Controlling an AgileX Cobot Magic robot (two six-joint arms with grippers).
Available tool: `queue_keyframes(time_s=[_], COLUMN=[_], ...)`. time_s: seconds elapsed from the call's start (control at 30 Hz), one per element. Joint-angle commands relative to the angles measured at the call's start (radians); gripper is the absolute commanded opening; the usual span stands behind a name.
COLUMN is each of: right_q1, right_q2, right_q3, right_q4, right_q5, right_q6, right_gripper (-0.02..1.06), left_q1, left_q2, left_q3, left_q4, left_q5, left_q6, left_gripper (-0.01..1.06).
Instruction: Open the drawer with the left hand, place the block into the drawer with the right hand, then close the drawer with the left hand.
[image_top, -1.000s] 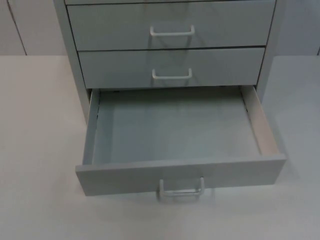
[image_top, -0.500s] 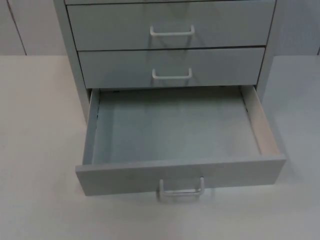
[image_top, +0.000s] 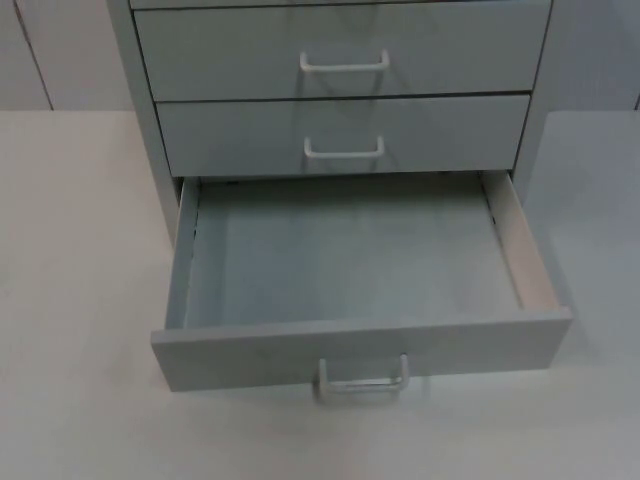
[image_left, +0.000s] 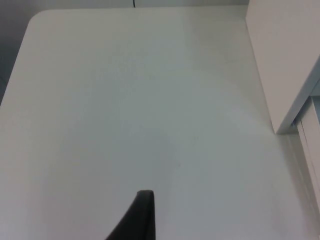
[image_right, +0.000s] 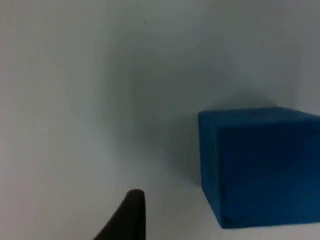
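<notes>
White table top (image_top: 70, 300) carries a grey cabinet (image_top: 140, 120); its bottom drawer (image_top: 350, 350) is pulled open, low in the top view. Beside the right gripper (image_right: 131, 215) a blue block (image_right: 260, 165) is seen; the left gripper (image_left: 140, 217) waits over bare table. Finger spread cannot be told. The block could be nudged away by an off-centre approach.

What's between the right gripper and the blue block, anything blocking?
Nothing visible. In the right wrist view the blue block sits on bare white table, with open surface between it and the right gripper's fingertip. The bottom drawer stands open and empty.
</notes>
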Motion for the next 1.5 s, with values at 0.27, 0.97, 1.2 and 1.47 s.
queue_keyframes(time_s=[0.27,0.97,1.2,1.47], right_q1=[-0.03,-0.03,-0.027,-0.016], right_q2=[0.073,0.089,-0.02,-0.208], right_q3=[-0.011,-0.011,-0.011,-0.011], right_q4=[0.027,0.029,0.029,0.029], right_q5=[-0.061,-0.085,-0.048,0.058], right_q6=[-0.052,-0.058,-0.01,0.13], right_gripper=[1.05,0.07,0.0,0.0], left_q1=[0.003,0.003,0.003,0.003], left_q2=[-0.006,-0.006,-0.006,-0.006], left_q3=[0.003,0.003,0.003,0.003], left_q4=[0.0,0.021,0.024,0.024], left_q5=[-0.007,-0.009,-0.013,-0.017], left_q6=[0.004,0.004,0.004,0.004], left_gripper=[1.05,1.05,1.05,1.05])
